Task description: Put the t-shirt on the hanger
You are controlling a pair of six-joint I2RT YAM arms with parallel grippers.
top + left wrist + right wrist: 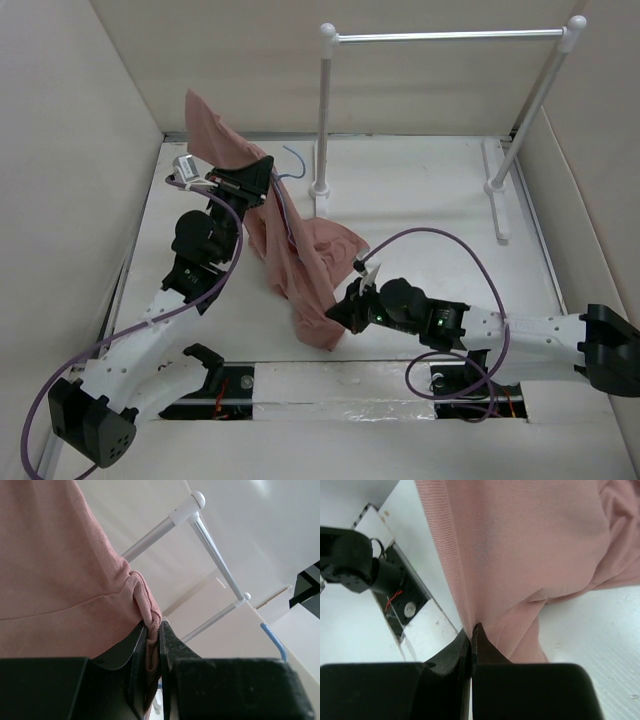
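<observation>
T-shirt [300, 260] hangs as a long pink drape from upper left to lower right, off the desk [430, 190] at its high end and sagging onto it in the middle; it is stretched between the two arms, most likely to spread the cloth so the wire can be worked inside it. At the left, the left claw [258, 176] is raised and clamped on a bunched, twisted fold of the t-shirt, the cloth plainly squeezed between its jaws in the wrist view; that grip holds the top of the garment aloft. Just right of it the hanger [273, 636] shows only in part: its pale-blue hook pokes out beside the cloth and a thin run of wire follows the fabric downward; whether the left claw also grips the wire I cannot tell. Further right and lower, the right claw [338, 312] has its jaws pressed together on a thin edge at the garment's bottom corner, pulling it taut toward the near side.

The desk is white and matte, with a gap along its near edge where wiring and silver tape show; a white-posted rack [450, 36] with a metal rail stands at the back right, touching nothing; plain cream panels wall in the left, back and right.
</observation>
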